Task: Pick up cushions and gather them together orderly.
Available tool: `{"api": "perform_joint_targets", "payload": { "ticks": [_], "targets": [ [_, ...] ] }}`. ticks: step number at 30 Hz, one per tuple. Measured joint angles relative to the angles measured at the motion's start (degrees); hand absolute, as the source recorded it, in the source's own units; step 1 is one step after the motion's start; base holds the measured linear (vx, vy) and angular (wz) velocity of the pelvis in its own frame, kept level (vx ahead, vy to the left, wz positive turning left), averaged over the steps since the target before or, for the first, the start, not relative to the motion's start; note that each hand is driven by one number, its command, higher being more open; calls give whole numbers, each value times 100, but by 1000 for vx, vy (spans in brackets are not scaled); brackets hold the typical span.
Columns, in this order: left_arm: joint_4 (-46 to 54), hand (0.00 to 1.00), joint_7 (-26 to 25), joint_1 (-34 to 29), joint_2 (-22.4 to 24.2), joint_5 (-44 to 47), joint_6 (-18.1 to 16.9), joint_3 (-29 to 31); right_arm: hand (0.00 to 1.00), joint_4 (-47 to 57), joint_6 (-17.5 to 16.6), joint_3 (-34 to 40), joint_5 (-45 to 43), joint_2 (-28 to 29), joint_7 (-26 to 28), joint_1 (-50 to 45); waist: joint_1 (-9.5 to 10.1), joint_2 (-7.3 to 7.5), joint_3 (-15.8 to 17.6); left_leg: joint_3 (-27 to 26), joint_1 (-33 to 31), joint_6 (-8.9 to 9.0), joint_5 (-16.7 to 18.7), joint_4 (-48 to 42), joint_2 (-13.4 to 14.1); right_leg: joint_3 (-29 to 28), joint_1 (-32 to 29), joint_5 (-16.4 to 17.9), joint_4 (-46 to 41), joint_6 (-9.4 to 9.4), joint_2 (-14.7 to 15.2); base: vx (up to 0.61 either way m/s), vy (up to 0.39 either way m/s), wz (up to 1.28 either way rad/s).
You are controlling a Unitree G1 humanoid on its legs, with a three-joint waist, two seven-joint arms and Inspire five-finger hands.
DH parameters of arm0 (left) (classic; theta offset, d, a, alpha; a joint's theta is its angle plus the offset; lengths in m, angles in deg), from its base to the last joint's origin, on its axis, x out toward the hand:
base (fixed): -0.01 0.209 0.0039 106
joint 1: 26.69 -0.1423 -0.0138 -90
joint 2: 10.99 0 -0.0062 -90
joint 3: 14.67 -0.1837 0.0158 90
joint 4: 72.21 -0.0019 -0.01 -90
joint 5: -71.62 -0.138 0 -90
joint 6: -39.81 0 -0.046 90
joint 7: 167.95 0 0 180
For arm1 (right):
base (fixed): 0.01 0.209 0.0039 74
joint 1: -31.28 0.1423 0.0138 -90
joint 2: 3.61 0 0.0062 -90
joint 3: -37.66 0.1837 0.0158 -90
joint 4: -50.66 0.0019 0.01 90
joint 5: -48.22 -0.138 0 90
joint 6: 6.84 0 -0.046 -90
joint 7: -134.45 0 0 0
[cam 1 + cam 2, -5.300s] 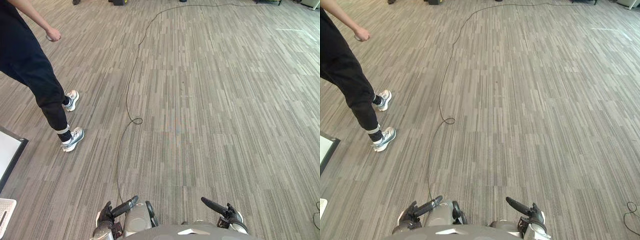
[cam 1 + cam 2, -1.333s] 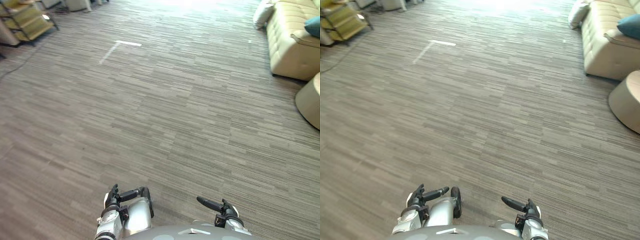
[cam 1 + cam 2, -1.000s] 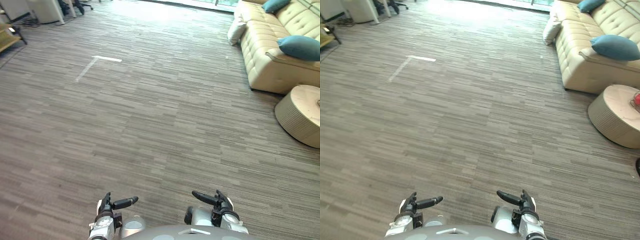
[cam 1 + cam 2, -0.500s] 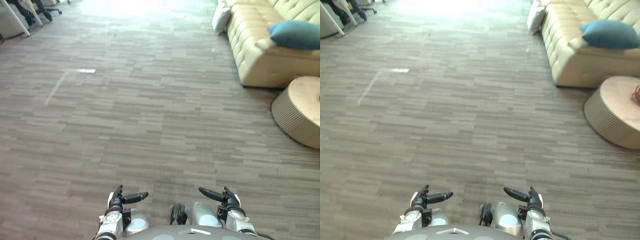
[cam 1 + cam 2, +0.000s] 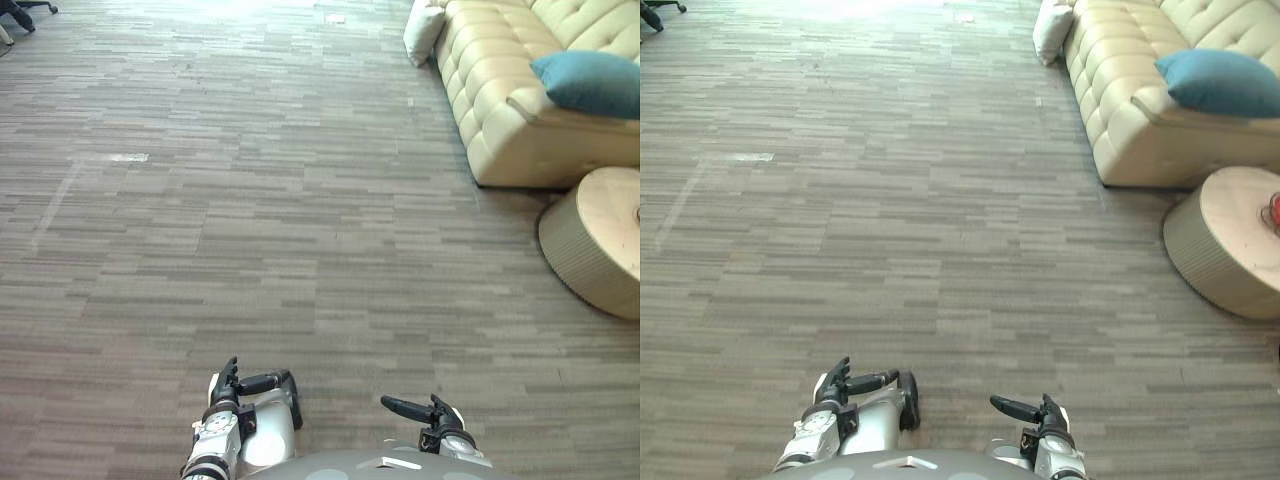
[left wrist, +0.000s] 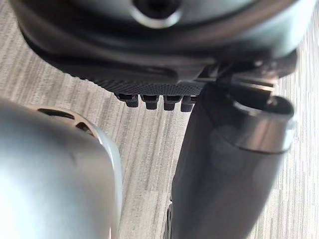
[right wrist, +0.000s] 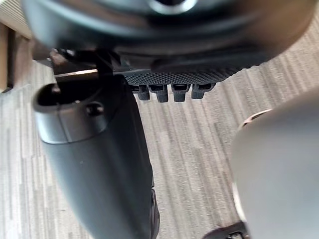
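Heading change: the view has swung round since five seconds back. The person seen then is gone from it, and the sofa (image 5: pixel 500 110) now stands ahead to the right. That is the robot turning, not the furniture moving.

Targets: teal cushion (image 5: pixel 590 85) lies on the sofa seat; white cushion (image 5: pixel 424 20) leans at the sofa's far end. Round table (image 5: pixel 595 245) sits just before the sofa.

Left hand (image 5: pixel 232 388) and right hand (image 5: pixel 435 410) hang low over the floor (image 5: pixel 250 200), fingers relaxed, holding nothing. Judgement: approach phase, with both cushions well out of reach.
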State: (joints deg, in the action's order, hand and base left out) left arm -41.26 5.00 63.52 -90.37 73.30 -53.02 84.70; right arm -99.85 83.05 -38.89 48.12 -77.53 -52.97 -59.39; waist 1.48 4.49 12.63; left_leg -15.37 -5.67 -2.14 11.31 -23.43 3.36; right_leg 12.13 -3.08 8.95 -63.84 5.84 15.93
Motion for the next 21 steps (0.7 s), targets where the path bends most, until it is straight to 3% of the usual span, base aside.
{"api": "perform_joint_targets", "payload": {
  "ticks": [2, 4, 6, 7, 8, 9, 10, 11, 12, 13, 14, 16, 17, 18, 19, 20, 21],
  "targets": [
    [7, 100, -11, -71, 0, 1, 39, -65, 100, 143, -82, -152, 13, -24, 30, -5, -39, -76, -25, 10, 596, 53, 214, 311, 29, 257, -576, 213, -310, -332, 61, 534, 69, -4],
    [-29, 100, -7, -117, -7, 1, 41, -163, 100, 228, -133, -178, 4, -63, 53, 48, -109, -125, -18, 13, 993, 116, 260, 667, 56, 506, -1111, 331, 291, -473, -17, 419, -6, 5],
    [-143, 100, -2, -94, 10, 2, 62, -174, 100, 205, -112, -169, 3, -134, 62, 210, -208, -191, 36, -4, 1400, 232, 329, 929, 166, 864, -1543, 348, 1625, -514, -204, 520, -96, 5],
    [-176, 100, -1, -98, 22, -5, 83, -220, 100, 233, -117, -160, -5, -156, 67, 230, -231, -239, 65, -46, 1755, 349, 403, 1167, 272, 1043, -1691, 186, 3131, -433, -510, 690, -166, 6],
    [-201, 100, 1, -97, 22, -10, 86, -231, 100, 239, -117, -154, -6, -156, 69, 239, -250, -242, 68, -47, 1881, 388, 428, 1255, 300, 1070, -1714, 56, 3599, -415, -595, 746, -234, 18],
    [-245, 100, 6, -100, 27, -11, 91, -239, 100, 238, -107, -131, -11, -153, 78, 248, -287, -214, 78, -45, 2144, 480, 488, 1434, 316, 1027, -1685, -416, 4395, -398, -707, 663, -251, 36],
    [-324, 100, 10, -111, 49, -27, 94, -242, 100, 252, -91, -53, -10, -182, 95, 258, -337, -245, 87, 45, 2402, 550, 544, 1557, 376, 919, -1557, -1185, 4324, -647, -836, 679, -262, 34],
    [-337, 100, 13, -91, 102, -28, 95, -236, 100, 267, -90, -46, -1, -182, 95, 261, -327, -315, 92, 30, 2450, 555, 534, 1547, 439, 934, -1590, -1004, 4129, -891, -869, 838, -324, 23],
    [-302, 100, 72, -93, 196, -61, 72, -217, 100, 355, -90, 82, 1, -213, 99, 266, -311, -451, 105, 50, 2474, 665, 461, 1214, 607, 929, -1703, -314, 3391, -972, -862, 570, -219, 3],
    [-302, 100, 73, -93, 204, -72, 75, -216, 100, 362, -89, 116, 0, -206, 100, 265, -318, -463, 107, 64, 2470, 681, 452, 1130, 636, 936, -1699, -220, 3300, -992, -855, 815, -355, 9],
    [-304, 100, 69, -92, 215, -124, 81, -195, 100, 424, -65, 186, -1, -215, 94, 253, -339, -496, 88, 245, 2206, 838, 362, 217, 843, 1010, -1575, 199, 3017, -1043, -872, 515, -246, 20],
    [-108, 100, 97, -115, 285, -158, 85, -54, 100, 479, 11, 173, 1, -168, 86, 164, -354, -649, 102, 924, 1027, 1340, -169, -2748, 1322, 1201, -965, 576, 3114, -1113, -1156, 689, -306, 20],
    [102, 100, 98, -157, 333, -170, 82, 130, 100, 467, 54, 80, -1, -157, 69, 99, -305, -668, 103, 920, 374, 1383, -204, -4169, 1540, 1215, -465, 716, 3381, -1157, -1391, 618, -234, 2],
    [105, 100, 97, -157, 333, -170, 82, 131, 100, 467, 55, 78, -1, -157, 69, 98, -305, -667, 103, 919, 365, 1379, -202, -4183, 1542, 1215, -456, 720, 3387, -1158, -1394, 576, -176, -7],
    [315, 100, 48, -177, 310, -170, 27, 227, 100, 461, 111, 58, -5, -108, 53, 53, -245, -589, 137, 722, -212, 1082, -20, -4487, 1577, 1201, 180, 764, 3888, -1136, -1540, 359, -89, -4],
    [367, 100, 37, -177, 302, -165, 16, 234, 100, 459, 113, 59, -8, -92, 45, 27, -214, -550, 136, 635, -344, 1016, 40, -4377, 1564, 1189, 302, 762, 4004, -1133, -1549, 428, -95, -10],
    [437, 100, 12, -163, 280, -122, -38, 243, 100, 447, 117, 57, -13, -60, 27, -27, -161, -434, 178, 434, -740, 772, 189, -3822, 1475, 1145, 629, 754, 4315, -1109, -1558, 328, -62, -9]
  ]
}}
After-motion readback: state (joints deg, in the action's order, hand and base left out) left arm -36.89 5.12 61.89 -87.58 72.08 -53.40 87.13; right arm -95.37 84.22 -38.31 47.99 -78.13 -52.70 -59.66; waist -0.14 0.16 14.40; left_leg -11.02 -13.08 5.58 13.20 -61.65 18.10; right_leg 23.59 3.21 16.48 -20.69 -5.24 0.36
